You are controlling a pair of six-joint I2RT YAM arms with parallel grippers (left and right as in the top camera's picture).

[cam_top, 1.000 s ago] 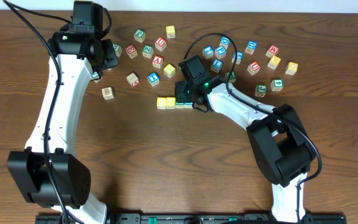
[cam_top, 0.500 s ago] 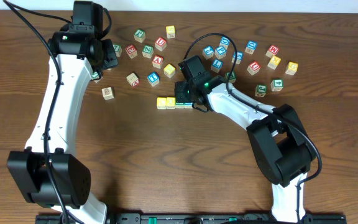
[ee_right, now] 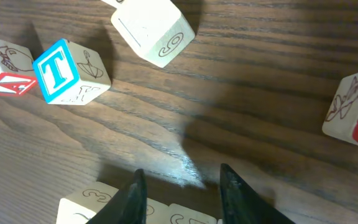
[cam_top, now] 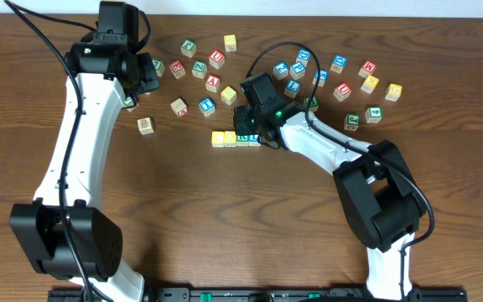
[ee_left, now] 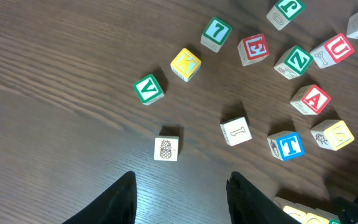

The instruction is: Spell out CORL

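A short row of cubes lies mid-table: two yellow-faced ones (cam_top: 218, 138) (cam_top: 231, 137), then a white one with green (cam_top: 243, 138). The row's right end is partly hidden under my right gripper (cam_top: 251, 131), so I can see only part of the L cube from overhead. In the right wrist view the right gripper (ee_right: 182, 174) is open, with bare wood between the tips. The pale tops of the row's cubes (ee_right: 86, 200) show at the bottom edge, under and beside the fingers. My left gripper (ee_left: 181, 176) is open over bare wood at the far left, holding nothing. The row's left end (ee_left: 294, 213) shows at its lower right.
Loose lettered cubes are scattered behind the row: a blue T (cam_top: 206, 106), a red A (ee_left: 309, 99), a yellow K (ee_left: 186, 63), a green V (ee_left: 148, 89) and a pineapple cube (cam_top: 145, 125). Several more lie at the back right (cam_top: 367, 82).
The right gripper's jaws have parted a little and the arm has edged slightly back and left from the row. The left arm has not moved.
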